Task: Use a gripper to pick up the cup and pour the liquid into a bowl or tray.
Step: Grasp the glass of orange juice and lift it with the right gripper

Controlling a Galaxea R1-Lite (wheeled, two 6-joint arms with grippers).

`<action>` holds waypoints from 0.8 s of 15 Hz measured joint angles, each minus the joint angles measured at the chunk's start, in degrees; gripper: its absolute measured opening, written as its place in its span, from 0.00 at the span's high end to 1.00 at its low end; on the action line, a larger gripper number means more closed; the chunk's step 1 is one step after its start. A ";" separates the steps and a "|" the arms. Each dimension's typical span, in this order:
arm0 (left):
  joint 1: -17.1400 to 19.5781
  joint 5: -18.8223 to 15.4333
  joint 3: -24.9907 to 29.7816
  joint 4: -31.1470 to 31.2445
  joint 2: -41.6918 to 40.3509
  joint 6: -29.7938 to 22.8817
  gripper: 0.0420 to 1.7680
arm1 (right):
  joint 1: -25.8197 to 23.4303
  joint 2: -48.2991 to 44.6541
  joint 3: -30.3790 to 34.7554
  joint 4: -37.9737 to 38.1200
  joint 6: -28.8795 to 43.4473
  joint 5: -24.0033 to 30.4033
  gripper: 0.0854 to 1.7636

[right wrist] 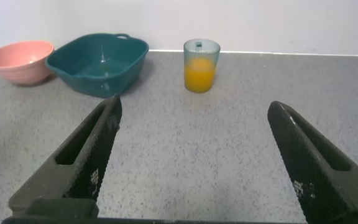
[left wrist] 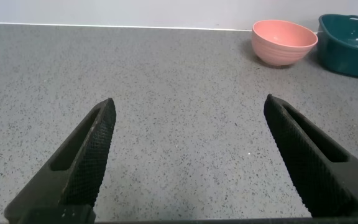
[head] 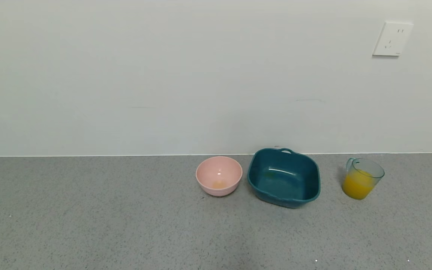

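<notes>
The pale blue-green cup (head: 362, 178) stands upright on the grey counter at the right, about half full of orange-yellow liquid (head: 357, 186). The dark teal tub (head: 284, 177) sits to its left, with no liquid in it. In the right wrist view the cup (right wrist: 201, 65) is ahead of my open, empty right gripper (right wrist: 192, 107), well beyond the fingertips, with the tub (right wrist: 98, 63) beside it. My left gripper (left wrist: 188, 106) is open and empty over bare counter, far from the tub (left wrist: 350, 45). Neither gripper shows in the head view.
A round pink bowl (head: 219, 176) with a trace of orange at its bottom sits left of the tub; it also shows in the left wrist view (left wrist: 284, 42) and the right wrist view (right wrist: 19, 61). A white wall with a socket (head: 392, 39) runs behind the counter.
</notes>
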 joint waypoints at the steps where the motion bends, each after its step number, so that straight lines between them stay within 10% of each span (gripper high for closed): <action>1: 0.00 0.00 0.00 0.00 0.00 0.00 0.03 | 0.00 0.00 0.00 0.00 0.00 0.00 0.03; 12: 0.00 0.00 0.00 0.00 0.00 0.00 0.03 | 0.00 0.00 0.00 0.00 0.00 0.00 0.03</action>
